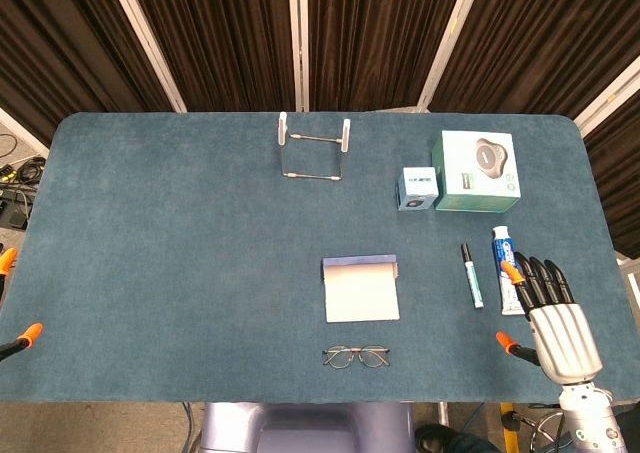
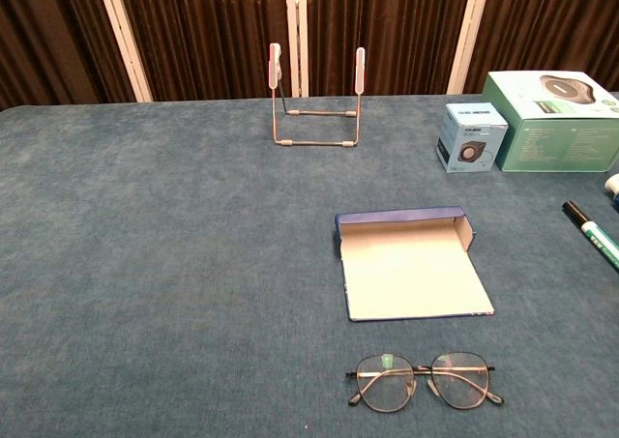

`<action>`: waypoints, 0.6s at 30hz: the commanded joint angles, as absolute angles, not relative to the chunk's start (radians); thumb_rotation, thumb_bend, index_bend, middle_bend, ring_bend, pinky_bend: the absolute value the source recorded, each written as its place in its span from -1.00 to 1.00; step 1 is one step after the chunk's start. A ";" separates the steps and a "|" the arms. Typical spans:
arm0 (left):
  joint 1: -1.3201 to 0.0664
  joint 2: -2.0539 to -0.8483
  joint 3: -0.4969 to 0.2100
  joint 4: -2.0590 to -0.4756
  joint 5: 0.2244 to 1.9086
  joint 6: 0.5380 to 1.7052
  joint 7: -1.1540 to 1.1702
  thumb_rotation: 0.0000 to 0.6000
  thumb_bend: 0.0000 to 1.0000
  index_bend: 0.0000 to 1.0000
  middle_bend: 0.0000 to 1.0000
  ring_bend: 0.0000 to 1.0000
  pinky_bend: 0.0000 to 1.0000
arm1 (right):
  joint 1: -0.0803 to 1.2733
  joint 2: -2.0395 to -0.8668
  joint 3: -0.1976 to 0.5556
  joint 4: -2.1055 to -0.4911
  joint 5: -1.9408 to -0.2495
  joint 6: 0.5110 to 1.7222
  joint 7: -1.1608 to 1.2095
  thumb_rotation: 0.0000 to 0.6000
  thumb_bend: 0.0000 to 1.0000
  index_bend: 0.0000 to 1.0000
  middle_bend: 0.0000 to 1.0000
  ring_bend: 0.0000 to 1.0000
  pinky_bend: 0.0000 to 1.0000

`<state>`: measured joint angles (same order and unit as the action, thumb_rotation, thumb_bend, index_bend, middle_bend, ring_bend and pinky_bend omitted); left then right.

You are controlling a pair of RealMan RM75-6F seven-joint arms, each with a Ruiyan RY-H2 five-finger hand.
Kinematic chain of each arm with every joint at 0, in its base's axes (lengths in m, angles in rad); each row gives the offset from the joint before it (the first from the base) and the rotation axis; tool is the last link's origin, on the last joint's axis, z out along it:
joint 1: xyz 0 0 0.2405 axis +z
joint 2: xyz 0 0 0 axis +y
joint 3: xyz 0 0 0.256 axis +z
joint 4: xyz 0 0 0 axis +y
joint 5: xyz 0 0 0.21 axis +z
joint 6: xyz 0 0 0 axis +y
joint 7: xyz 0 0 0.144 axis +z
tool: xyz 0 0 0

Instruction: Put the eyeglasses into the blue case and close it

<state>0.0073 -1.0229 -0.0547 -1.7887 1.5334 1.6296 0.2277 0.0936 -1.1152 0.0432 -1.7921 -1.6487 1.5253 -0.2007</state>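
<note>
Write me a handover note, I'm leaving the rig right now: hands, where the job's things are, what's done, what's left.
Right hand: open, holding nothing, fingers over the toothpaste at the table's right edge.
Left hand: only orange tips show at the left edge; it is open.
Eyeglasses: folded, on the table just in front of the case.
Blue case: open, lid flat, nothing in it.
Done: nothing.
Left: grasp the glasses, place them in the case, close it.

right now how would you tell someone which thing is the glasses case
Start at the blue table and go to its near middle. The blue case lies there open, its flap spread flat towards the eyeglasses just in front of it. Unlike the boxes far right, it is a shallow tray with a pale lining.
</note>
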 commanded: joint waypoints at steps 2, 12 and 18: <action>0.006 -1.025 -0.056 -1.787 1.529 1.626 0.238 1.00 -1.00 -1.00 -1.00 -1.00 -1.00 | 0.095 -1.114 0.040 -1.793 -1.649 1.520 -0.208 1.00 -1.00 -1.00 -1.00 -1.00 -1.00; -0.006 -1.034 -0.064 -1.789 1.502 1.603 0.265 1.00 -1.00 -1.00 -1.00 -1.00 -1.00 | 0.242 -1.078 -0.019 -1.853 -1.670 1.214 -0.123 1.00 -1.00 -0.93 -1.00 -1.00 -1.00; -0.019 -1.040 -0.077 -1.787 1.472 1.582 0.276 1.00 -1.00 -1.00 -1.00 -1.00 -1.00 | 0.357 -1.100 0.004 -1.885 -1.622 1.030 -0.103 1.00 -1.00 -0.32 -1.00 -1.00 -1.00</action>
